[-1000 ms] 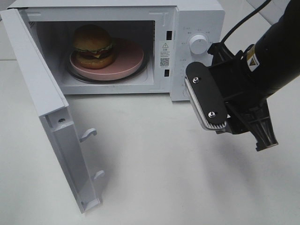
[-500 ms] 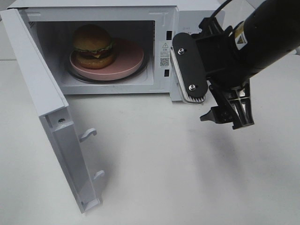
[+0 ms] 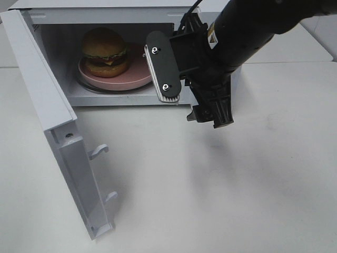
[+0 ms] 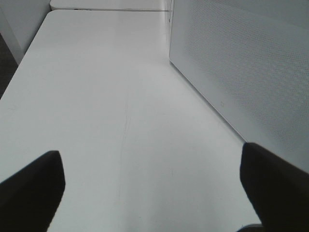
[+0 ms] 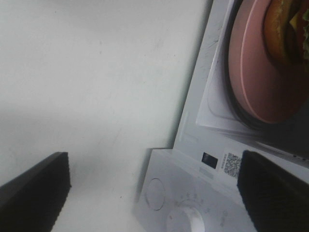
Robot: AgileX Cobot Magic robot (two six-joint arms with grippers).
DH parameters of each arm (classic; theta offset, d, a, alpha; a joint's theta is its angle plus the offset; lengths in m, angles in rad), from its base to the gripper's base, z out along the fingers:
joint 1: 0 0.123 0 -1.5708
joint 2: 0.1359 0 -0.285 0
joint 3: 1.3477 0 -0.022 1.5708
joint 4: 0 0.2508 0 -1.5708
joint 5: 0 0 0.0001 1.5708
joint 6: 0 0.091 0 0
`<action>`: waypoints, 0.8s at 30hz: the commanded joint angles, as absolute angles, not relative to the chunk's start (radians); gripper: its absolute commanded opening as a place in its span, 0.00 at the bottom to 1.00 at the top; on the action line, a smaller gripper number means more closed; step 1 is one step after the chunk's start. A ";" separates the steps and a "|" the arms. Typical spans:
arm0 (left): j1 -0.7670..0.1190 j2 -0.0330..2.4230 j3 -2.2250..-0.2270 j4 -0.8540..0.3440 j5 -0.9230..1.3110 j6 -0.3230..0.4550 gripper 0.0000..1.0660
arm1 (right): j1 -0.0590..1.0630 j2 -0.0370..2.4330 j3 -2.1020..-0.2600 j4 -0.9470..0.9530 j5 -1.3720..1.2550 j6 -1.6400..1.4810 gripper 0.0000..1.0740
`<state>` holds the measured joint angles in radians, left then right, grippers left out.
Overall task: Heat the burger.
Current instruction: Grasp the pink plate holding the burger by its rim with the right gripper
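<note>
Though printed on the front of the white microwave (image 3: 105,15), too small to read: a QR-code sticker (image 5: 232,163) with a small black label (image 5: 209,158) beside it, lower right of the right wrist view. Just below, at the bottom edge, faint tick marks around a white knob (image 5: 190,220), equally illegible.

Viewed from above, at centre frame: the right gripper (image 3: 196,110) on a black arm, hanging in front of the oven's control side and covering it. Jaws spread wide apart, holding nothing and touching nothing that can be seen. One flat black finger (image 3: 164,68) with a pale ribbed edge turned toward the camera, overlapping the right edge of the oven opening.

In the left wrist view: the left gripper (image 4: 152,188), jaws likewise wide apart and empty, above a bare white table (image 4: 96,96), with a perforated white wall (image 4: 241,72) filling the right of that frame.

Inside the oven, upper left of the overhead view: the burger (image 3: 103,50), sitting upright on the left part of a pink plate (image 3: 145,71), itself resting on a glass turntable (image 3: 87,87). At far left, the door (image 3: 52,116) standing fully open, two latch hooks (image 3: 99,151) showing on its inner edge.
</note>
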<state>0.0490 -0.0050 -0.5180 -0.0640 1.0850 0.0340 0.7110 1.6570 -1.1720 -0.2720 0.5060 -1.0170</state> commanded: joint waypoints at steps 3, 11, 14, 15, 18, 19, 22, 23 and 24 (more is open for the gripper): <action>0.048 -0.023 -0.516 -0.061 1.071 0.031 0.87 | 0.714 1.717 -1.233 -0.283 0.462 -1.007 0.84; 0.048 -0.023 -0.516 -0.061 1.071 0.031 0.87 | 0.714 1.809 -1.317 -0.286 0.433 -0.999 0.83; 0.048 -0.023 -0.516 -0.061 1.071 0.031 0.87 | 0.714 1.843 -1.351 -0.290 0.427 -0.981 0.82; 0.048 -0.023 -0.516 -0.061 1.071 0.031 0.87 | 0.714 1.843 -1.351 -0.290 0.427 -0.981 0.82; 0.048 -0.023 -0.516 -0.061 1.071 0.031 0.87 | 0.714 1.891 -1.395 -0.297 0.426 -0.959 0.82; 0.048 -0.023 -0.516 -0.061 1.071 0.031 0.87 | 0.714 1.902 -1.405 -0.297 0.426 -0.956 0.82; 0.048 -0.023 -0.516 -0.061 1.071 0.031 0.87 | 0.714 1.931 -1.434 -0.298 0.419 -0.956 0.82; 0.048 -0.023 -0.516 -0.061 1.071 0.031 0.87 | 0.714 1.951 -1.452 -0.297 0.416 -0.955 0.82; 0.048 -0.023 -0.516 -0.061 1.071 0.031 0.87 | 0.714 1.951 -1.452 -0.297 0.416 -0.955 0.82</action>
<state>0.0490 -0.0050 -0.5180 -0.0640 1.0850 0.0340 0.7110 1.9390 -1.4320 -0.2950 0.4270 -0.9670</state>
